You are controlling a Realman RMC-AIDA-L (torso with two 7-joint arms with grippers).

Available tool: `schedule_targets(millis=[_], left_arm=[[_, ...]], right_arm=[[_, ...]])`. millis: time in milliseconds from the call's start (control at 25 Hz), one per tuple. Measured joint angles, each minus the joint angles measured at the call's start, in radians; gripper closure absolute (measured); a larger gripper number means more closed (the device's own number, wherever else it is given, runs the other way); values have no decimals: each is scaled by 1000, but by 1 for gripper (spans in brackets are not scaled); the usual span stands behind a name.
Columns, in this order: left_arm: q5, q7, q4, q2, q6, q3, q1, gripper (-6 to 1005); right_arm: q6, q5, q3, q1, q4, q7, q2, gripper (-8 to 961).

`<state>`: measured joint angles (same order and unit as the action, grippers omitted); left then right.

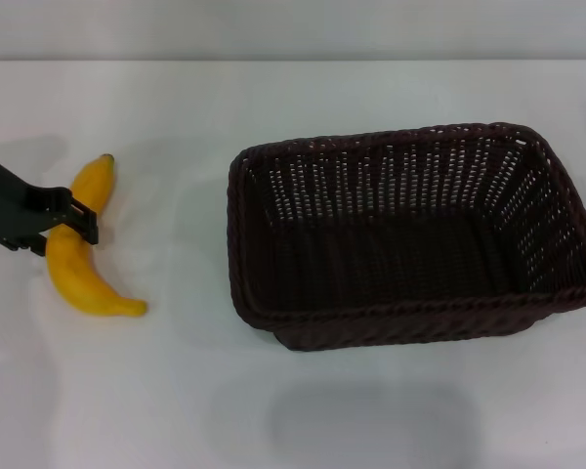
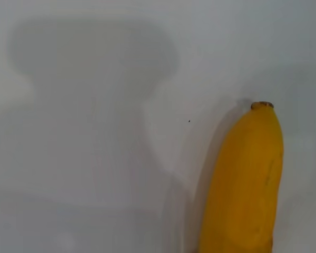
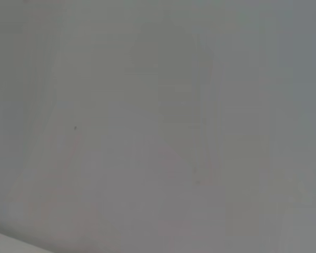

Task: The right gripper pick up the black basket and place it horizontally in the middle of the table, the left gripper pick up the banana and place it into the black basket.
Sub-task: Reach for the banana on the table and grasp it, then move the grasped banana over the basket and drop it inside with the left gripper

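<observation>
Banana (image 1: 79, 262) on table (image 1: 176, 410) far left, black basket (image 1: 410, 234) right of it, well apart

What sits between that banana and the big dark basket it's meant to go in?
Nothing visible: only bare white table separates the banana from the black basket. The left gripper is at the banana's middle, and the basket's open top is unobstructed.

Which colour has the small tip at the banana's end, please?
Dark brown, on the otherwise yellow-orange banana; the left wrist view shows it best.

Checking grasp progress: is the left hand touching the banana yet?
Touching, it seems. In the head view the left hand straddles the banana's middle, black fingers against its skin with no gap showing. The banana lies on the table.
</observation>
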<state>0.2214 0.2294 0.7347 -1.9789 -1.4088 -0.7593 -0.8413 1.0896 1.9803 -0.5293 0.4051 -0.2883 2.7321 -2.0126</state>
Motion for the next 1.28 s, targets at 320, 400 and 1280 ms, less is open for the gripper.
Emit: schedule_targets(millis=[320, 400, 1280], left_arm=[[-1, 28, -35, 6, -1, 0, -13, 455], [5, 34, -2, 12, -10, 4, -12, 486], [466, 414, 138, 12, -295, -91, -212, 484]], right_arm=[[-1, 0, 0, 0, 0, 0, -1, 76], [0, 0, 0, -1, 1, 0, -1, 76], [33, 9, 0, 15, 45, -15, -7, 76]])
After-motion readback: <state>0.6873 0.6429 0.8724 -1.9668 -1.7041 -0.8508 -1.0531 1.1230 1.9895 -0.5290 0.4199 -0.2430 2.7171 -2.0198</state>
